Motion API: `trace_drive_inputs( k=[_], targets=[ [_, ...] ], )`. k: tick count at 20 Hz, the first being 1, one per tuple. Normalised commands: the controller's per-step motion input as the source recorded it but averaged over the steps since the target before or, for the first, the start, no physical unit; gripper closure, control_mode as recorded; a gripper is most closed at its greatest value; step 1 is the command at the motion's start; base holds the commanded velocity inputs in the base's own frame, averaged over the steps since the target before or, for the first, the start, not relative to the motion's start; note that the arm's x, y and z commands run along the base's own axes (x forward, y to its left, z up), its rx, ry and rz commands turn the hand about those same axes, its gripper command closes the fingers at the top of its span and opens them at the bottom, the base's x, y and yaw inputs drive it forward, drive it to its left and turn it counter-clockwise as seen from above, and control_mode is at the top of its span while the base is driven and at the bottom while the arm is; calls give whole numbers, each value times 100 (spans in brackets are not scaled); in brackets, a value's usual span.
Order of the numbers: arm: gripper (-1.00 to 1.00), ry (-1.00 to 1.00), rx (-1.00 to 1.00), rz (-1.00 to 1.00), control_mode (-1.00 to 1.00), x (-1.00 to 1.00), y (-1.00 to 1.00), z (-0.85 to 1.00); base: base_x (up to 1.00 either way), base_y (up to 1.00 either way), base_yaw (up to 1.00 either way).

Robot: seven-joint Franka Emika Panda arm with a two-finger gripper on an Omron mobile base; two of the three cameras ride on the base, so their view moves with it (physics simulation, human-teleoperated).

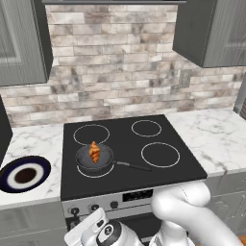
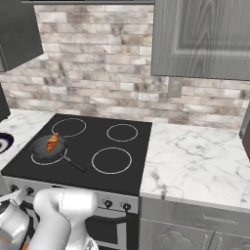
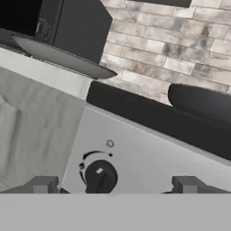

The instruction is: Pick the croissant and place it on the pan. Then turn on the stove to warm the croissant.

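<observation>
While the gripper (image 3: 115, 186) hangs low in front of the stove (image 1: 129, 144), its two dark fingertips (image 3: 43, 184) stand wide apart, so it is open and holds nothing. Straight ahead of it, between the tips but nearer the left one, sits a small black knob (image 3: 100, 177) on the silver front panel (image 3: 149, 158). The knob is close, though I cannot tell if the tips touch it yet. To turn it, I think the gripper has to slide a little toward that side so the knob sits in the middle, then close on it.

Up on the stove, the croissant (image 1: 94, 152) already lies in the pan (image 1: 95, 159). The pan rests on the front left ring, and its long thin handle (image 1: 133, 166) points to the right along the front of the stove. So the first job looks done, and the heat is what is left.

Beside the stove on the left is a dark blue plate (image 1: 24, 173) on the white marble counter (image 1: 31, 144). Behind it all is a brick wall (image 1: 115, 57), with grey cupboards (image 1: 211, 31) above.
</observation>
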Motion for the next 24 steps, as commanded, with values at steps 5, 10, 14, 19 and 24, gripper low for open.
trace_drive_inputs(
  k=[5,10,14,19,24],
  targets=[
    [-100,-19,0,2,-100,1,81,-58,0,0,0],
    [-100,-3,0,0,-100,0,8,-7,0,0,0],
    [-100,0,0,0,-100,0,0,0,0,0,0],
    [-100,-8,0,-8,-100,13,18,-27,0,0,0],
    [-100,-24,17,-39,-100,42,46,-92,0,0,0]
  ],
)
